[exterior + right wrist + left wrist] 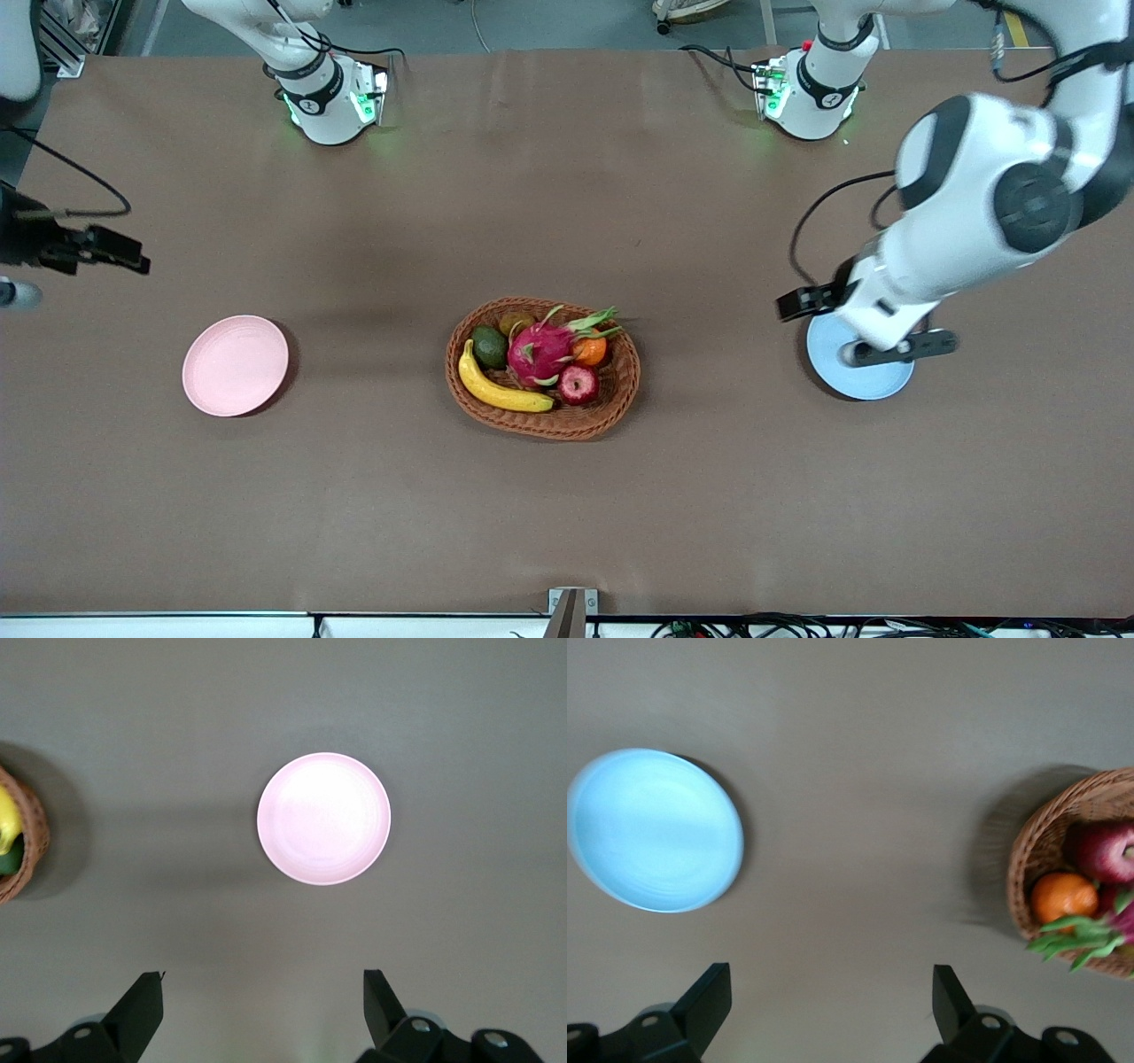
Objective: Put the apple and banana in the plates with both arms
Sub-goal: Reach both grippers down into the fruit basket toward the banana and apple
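The dark-red apple (578, 384) and the yellow banana (500, 387) lie in the woven basket (549, 427) at the table's middle. The pink plate (235, 364) lies toward the right arm's end and the blue plate (864, 379) toward the left arm's end; both are bare. My left gripper (895, 348) hangs over the table between the blue plate and the basket, open and empty. Its wrist view (833, 1001) shows the blue plate (654, 828) and the apple (1109, 850). My right gripper (111, 252) is up over the table's end near the pink plate, open and empty (264, 1005). Its wrist view shows the pink plate (323, 818) and the banana's tip (7, 819).
The basket also holds a magenta dragon fruit (540, 350), an orange (590, 351) and a dark green avocado (489, 346). The two arm bases (332, 102) (811, 97) stand along the table's edge farthest from the front camera. Brown table surface lies between basket and plates.
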`<state>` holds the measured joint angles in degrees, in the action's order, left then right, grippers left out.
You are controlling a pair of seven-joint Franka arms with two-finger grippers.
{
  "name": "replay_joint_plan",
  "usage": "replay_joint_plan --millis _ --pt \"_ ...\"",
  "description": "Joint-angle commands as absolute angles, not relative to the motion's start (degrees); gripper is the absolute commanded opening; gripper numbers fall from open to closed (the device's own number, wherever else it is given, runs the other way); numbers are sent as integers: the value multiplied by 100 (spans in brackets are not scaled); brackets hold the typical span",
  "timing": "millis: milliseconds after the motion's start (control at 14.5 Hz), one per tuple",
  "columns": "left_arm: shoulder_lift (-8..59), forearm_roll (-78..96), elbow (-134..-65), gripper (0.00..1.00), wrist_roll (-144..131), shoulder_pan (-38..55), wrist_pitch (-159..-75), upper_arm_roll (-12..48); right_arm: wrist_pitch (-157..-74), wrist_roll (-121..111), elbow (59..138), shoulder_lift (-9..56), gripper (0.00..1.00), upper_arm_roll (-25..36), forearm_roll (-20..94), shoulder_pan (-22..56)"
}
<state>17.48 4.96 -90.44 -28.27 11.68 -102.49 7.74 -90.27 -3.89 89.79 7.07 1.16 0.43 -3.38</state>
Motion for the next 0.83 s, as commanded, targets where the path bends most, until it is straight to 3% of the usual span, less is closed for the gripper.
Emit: replay_joint_plan --millis 0,275,757 --pt "2590 545 -8246 100 -3522 1572 -10300 747 -9131 6 8930 790 100 0 87 -299" --pt "3145 772 -8112 100 -4515 2047 -11370 765 -9394 1709 8965 1290 100 -18 289 446" --pt "4244 1081 -7523 100 -5422 2794 -12838 747 -10905 4716 9176 2178 100 -18 571 1888"
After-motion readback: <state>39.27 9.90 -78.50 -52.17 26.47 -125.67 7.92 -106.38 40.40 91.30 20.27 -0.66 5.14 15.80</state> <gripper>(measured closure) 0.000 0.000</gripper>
